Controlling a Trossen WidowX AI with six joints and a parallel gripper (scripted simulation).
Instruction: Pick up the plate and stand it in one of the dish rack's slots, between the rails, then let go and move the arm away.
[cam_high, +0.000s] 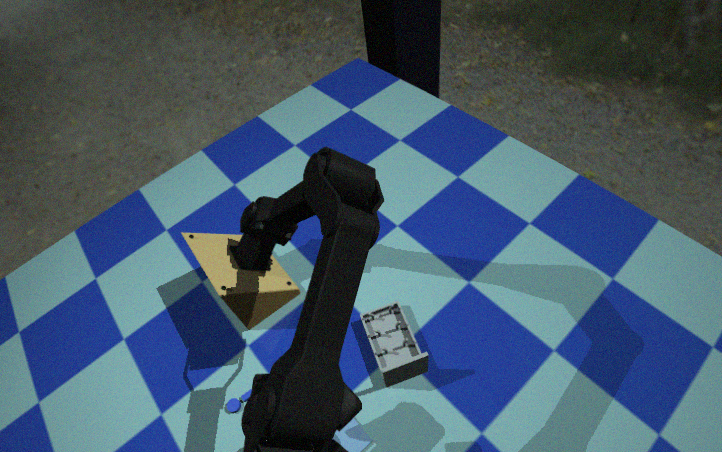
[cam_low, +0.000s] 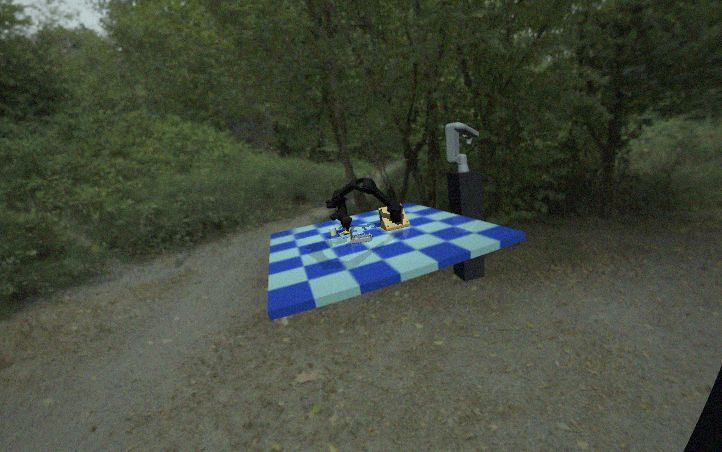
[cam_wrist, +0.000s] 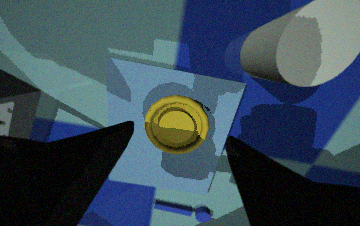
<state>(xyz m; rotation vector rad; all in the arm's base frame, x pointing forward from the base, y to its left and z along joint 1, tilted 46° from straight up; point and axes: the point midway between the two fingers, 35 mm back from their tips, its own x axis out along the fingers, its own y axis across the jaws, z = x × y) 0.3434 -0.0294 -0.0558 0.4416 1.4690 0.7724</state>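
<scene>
One yellow plate (cam_wrist: 176, 125) in full wrist view | pincer (cam_wrist: 180, 133) spread, holding nothing | rack (cam_high: 394, 341) (cam_low: 361, 238) (cam_wrist: 15, 112) cut off at wrist view's left edge | top view: plate hidden

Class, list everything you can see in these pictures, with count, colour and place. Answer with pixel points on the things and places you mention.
Plate (cam_low: 345, 232) (cam_wrist: 176, 122): one, yellow, over light-blue square
Square panel (cam_high: 351, 437) (cam_wrist: 127, 160): one, light blue, beneath plate
Dish rack (cam_high: 406, 370) (cam_low: 361, 239) (cam_wrist: 25, 107): one, grey, beside panel
Cylinder (cam_low: 333, 231) (cam_wrist: 320, 45): one, off-white, near panel
Spoon (cam_high: 233, 405) (cam_wrist: 173, 207): one, blue, near panel
Wedge (cam_high: 207, 255) (cam_low: 394, 227): one, tan, under arm's base
Tabletop (cam_high: 500, 245) (cam_low: 330, 287) (cam_wrist: 135, 200): one, blue-and-aqua checks
Pillar (cam_high: 404, 47) (cam_low: 466, 223): one, black, beside table
Pillar-top device (cam_low: 452, 143): one, grey
Trees, path: green, brown, background
Arm (cam_high: 335, 282) (cam_low: 367, 184): one, black, on wedge
Gripper (cam_low: 345, 226) (cam_wrist: 180, 133): one, black, open above plate
</scene>
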